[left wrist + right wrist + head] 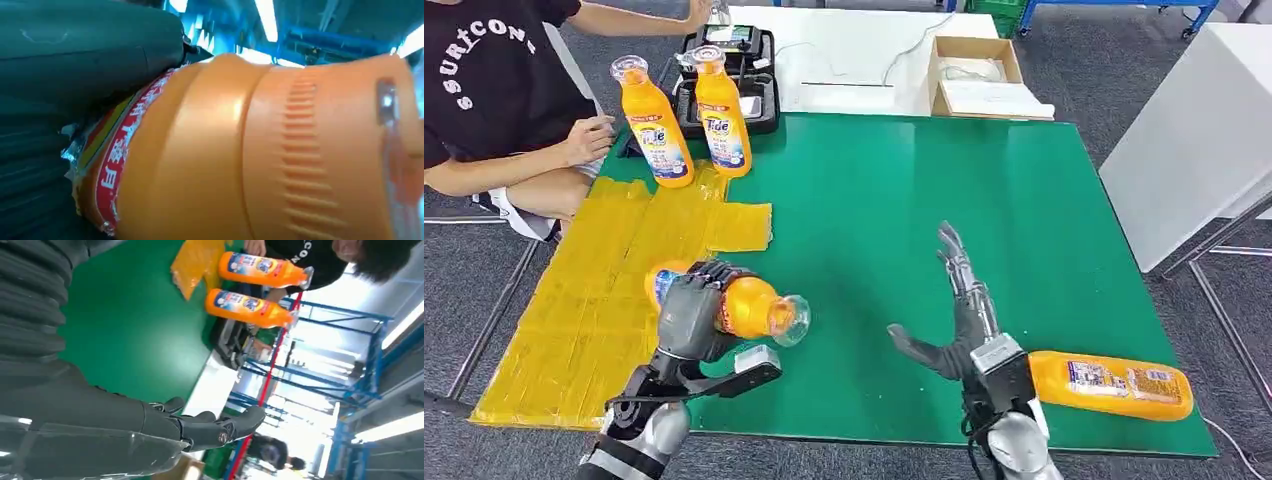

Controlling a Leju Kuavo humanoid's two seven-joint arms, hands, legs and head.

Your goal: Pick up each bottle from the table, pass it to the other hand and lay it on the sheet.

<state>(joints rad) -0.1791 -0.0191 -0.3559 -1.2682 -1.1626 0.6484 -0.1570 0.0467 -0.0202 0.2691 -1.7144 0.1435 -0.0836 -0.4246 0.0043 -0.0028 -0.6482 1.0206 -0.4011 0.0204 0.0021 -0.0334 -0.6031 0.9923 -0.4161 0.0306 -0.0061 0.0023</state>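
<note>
Orange bottle (pixel 749 306) inside left fingers (pixel 709 275)

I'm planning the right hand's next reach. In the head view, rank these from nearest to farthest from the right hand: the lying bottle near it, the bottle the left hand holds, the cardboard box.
From the open right hand:
1. The lying bottle, just to its right at the table's near edge.
2. The held bottle, in the left hand, across to the left.
3. The cardboard box, far back on the white table.

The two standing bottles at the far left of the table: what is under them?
The two standing bottles stand on the far end of the yellow sheet, which lies on the green table. The sheet part beneath their bases is covered.
</note>
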